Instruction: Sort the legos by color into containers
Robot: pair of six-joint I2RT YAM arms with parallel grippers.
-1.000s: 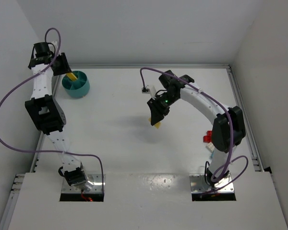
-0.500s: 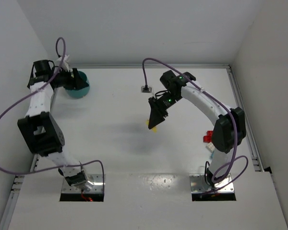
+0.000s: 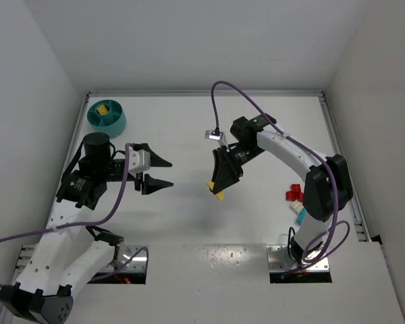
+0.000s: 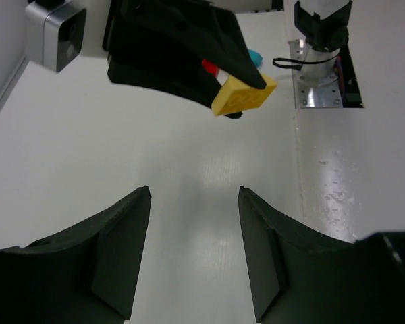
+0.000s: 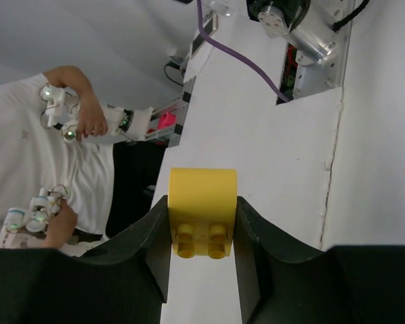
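A: What's furthest left?
B: The teal bowl [image 3: 115, 125], with a yellow lego [image 3: 103, 108] inside. Nearer us is the left tool [image 3: 170, 173], its fingers apart and empty.
A: And rightward?
B: The right tool [image 3: 219, 186] is clamped on a second yellow lego [image 5: 202, 210] above the table [image 3: 189, 121]. Red legos [image 3: 294, 195] and a cyan lego [image 3: 301, 214] lie by its arm.

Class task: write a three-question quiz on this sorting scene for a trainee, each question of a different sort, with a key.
1. True or false: the right claw is empty.
2. What colour is the brick lying in the teal bowl? A red, B yellow, C purple.
3. Fill in: the left claw stands ____, with nothing between its fingers.

Key: 1 false, it grips a yellow lego; 2 B; 3 open.
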